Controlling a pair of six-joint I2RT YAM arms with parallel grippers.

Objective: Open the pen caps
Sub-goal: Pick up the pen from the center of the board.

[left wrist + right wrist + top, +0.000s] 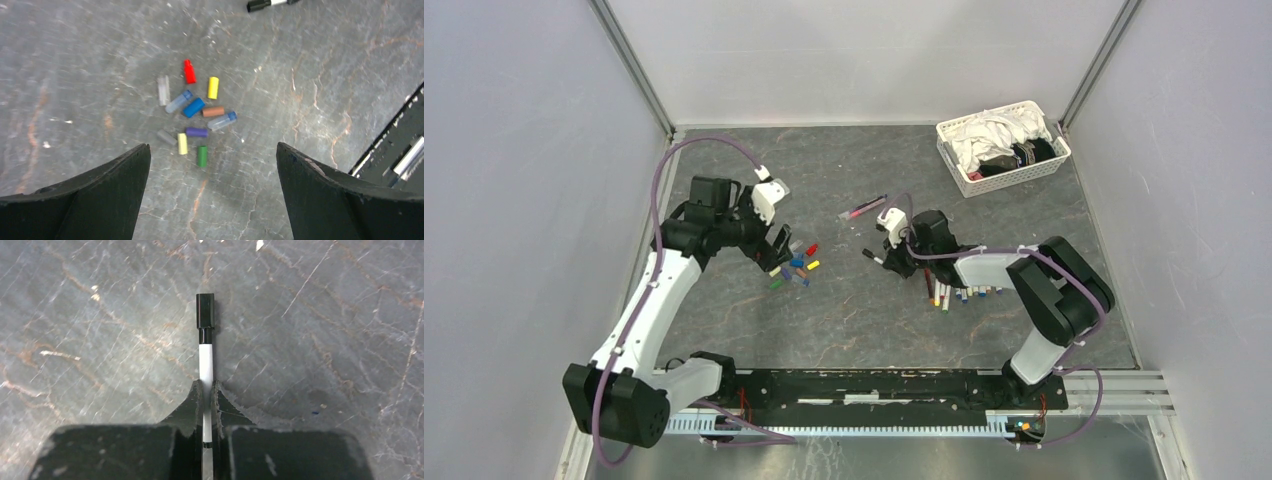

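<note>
The right pincer [206, 388] is clamped on the white barrel of a pen [205, 357], one tip pressed to each side of the shaft. Straight ahead of the tips and clear of them sits the black cap [205, 310], not yet pulled off. The pen looks light, stiff and slick. Its thin round shaft would likely twist or slide in a loose hold, so a firm grip on the barrel suits. The cap is best taken across its sides and drawn straight along the pen's axis.

The left pincer [212, 150] hangs wide apart and holds nothing. Just ahead of it on the table [310, 75] lies a cluster of loose caps [195, 107]. Behind the right pincer, alongside its arm, lies a row of pens [964, 294]. Beyond the right pincer lies a red-ended pen [862, 208].
</note>
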